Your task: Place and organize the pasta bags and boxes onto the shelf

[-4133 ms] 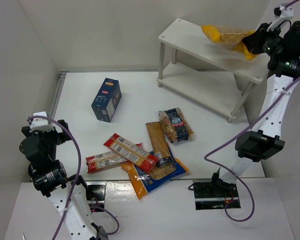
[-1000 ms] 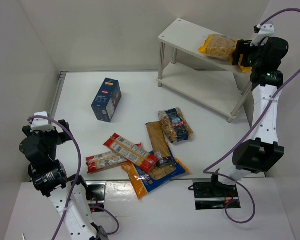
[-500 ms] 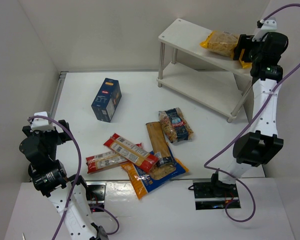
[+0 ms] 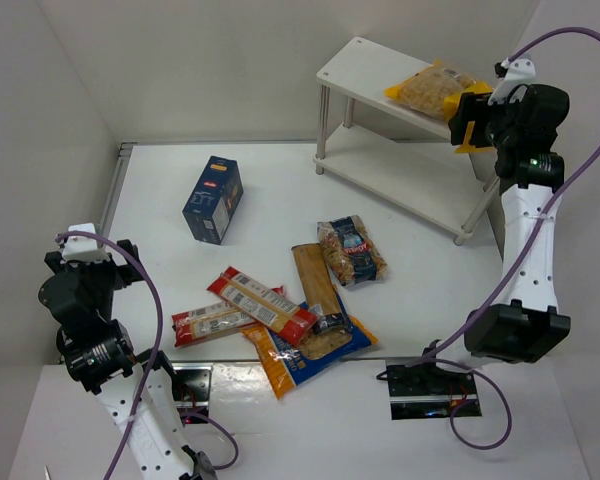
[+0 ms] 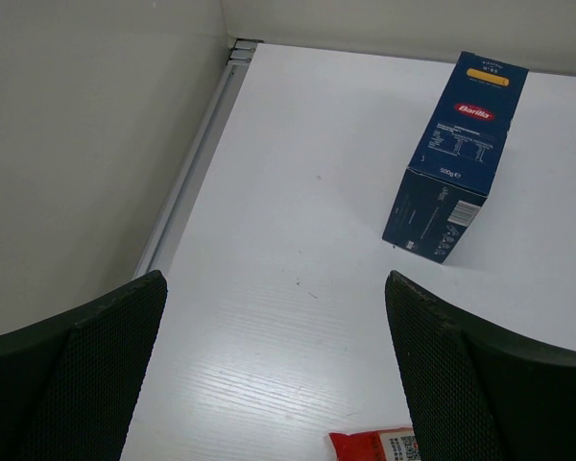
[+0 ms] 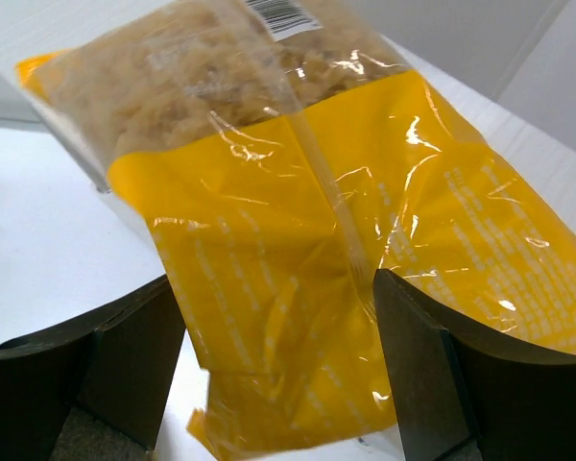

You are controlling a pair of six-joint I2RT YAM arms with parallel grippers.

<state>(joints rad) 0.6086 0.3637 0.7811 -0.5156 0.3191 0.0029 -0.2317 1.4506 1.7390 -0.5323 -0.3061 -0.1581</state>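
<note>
The large yellow bag [image 4: 430, 88] lies on the top tier of the white shelf [image 4: 365, 65]. In the right wrist view the yellow bag [image 6: 298, 192] has its end between the wide-spread fingers of my right gripper [image 6: 274, 307], which stands open at the shelf's right end [image 4: 472, 115]. The dark blue carton [image 4: 213, 198] [image 5: 461, 154] lies on the table at the back left. My left gripper [image 5: 274, 288] hangs open over bare table, near the left wall [image 4: 85, 262]. Two red-and-white spaghetti packs [image 4: 260, 303], an orange-and-blue bag [image 4: 300, 360] and a small clear bag [image 4: 352, 250] lie mid-table.
A long tan spaghetti pack [image 4: 315, 285] lies across the pile. The corner of a red pack [image 5: 384, 447] shows below my left gripper. The shelf's lower tier [image 4: 400, 175] holds nothing. Walls close the table at left and back.
The right gripper has brought the yellow bag down onto the shelf's top tier. Over the last second gripper and bag have shifted left along it. The left arm has not moved.
</note>
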